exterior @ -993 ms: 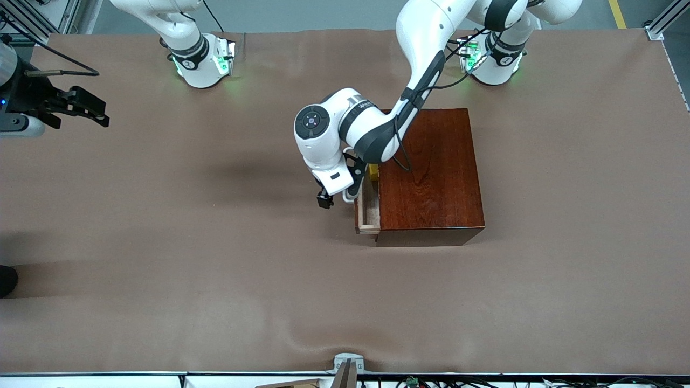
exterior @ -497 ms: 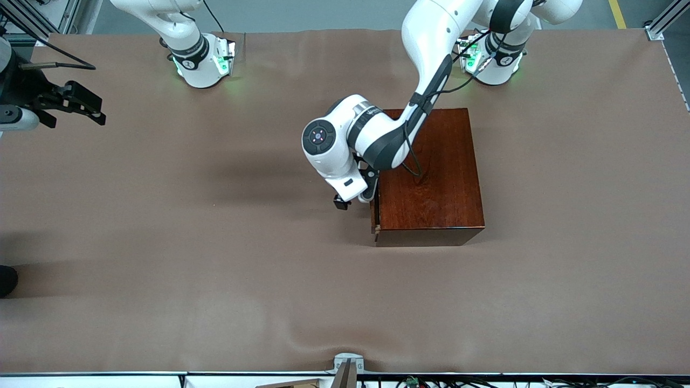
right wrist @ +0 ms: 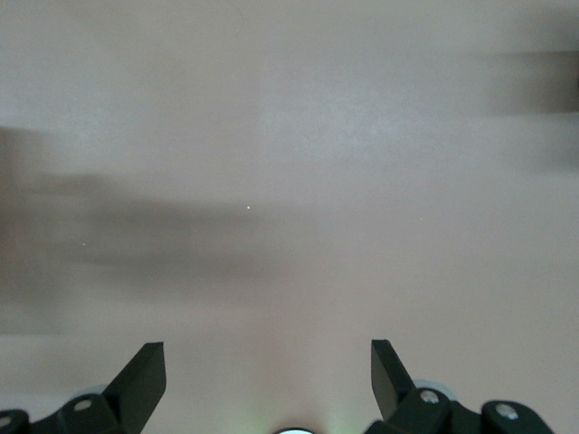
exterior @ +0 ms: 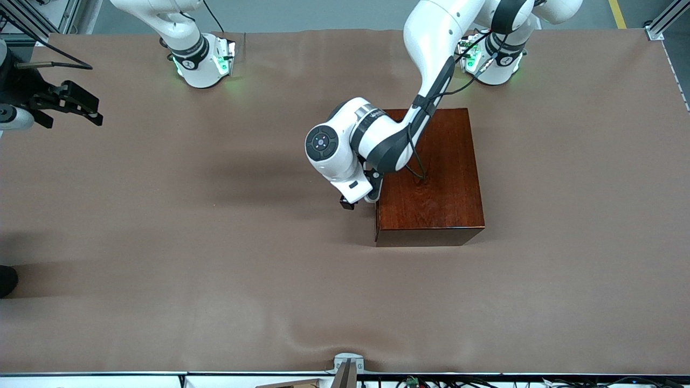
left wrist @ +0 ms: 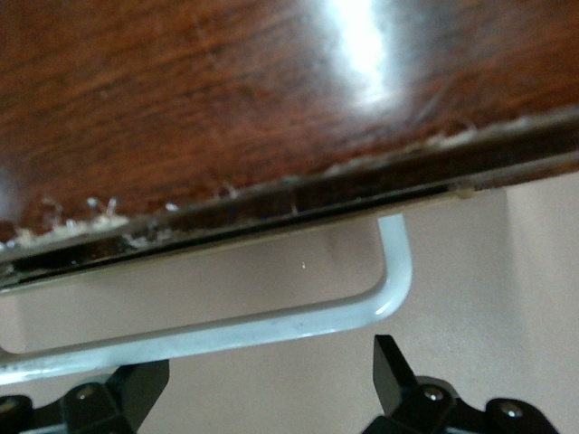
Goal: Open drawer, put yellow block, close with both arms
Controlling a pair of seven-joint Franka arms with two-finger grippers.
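The dark mahogany box [exterior: 431,172] stands mid-table. Its drawer [exterior: 375,218] is pushed in flush, on the side toward the right arm's end. The yellow block is hidden. My left gripper [exterior: 358,199] is low against the drawer front, open, with its fingers on the outer side of the white bar handle [left wrist: 226,330] and not closed on it. In the left wrist view the gripper [left wrist: 271,375] shows just under the handle and the box's glossy top [left wrist: 226,99]. My right gripper [exterior: 81,105] is open and empty, over the table edge at the right arm's end; it shows in its own view [right wrist: 267,362].
The brown table cover [exterior: 215,242] is bare around the box. The two green-lit arm bases [exterior: 207,64] [exterior: 488,62] stand along the edge farthest from the front camera. A metal bracket [exterior: 347,364] sits at the nearest edge.
The drawer went from partly open to flush with the box. My left gripper moved with it toward the box. My right gripper drifted slightly to the left in the front view.
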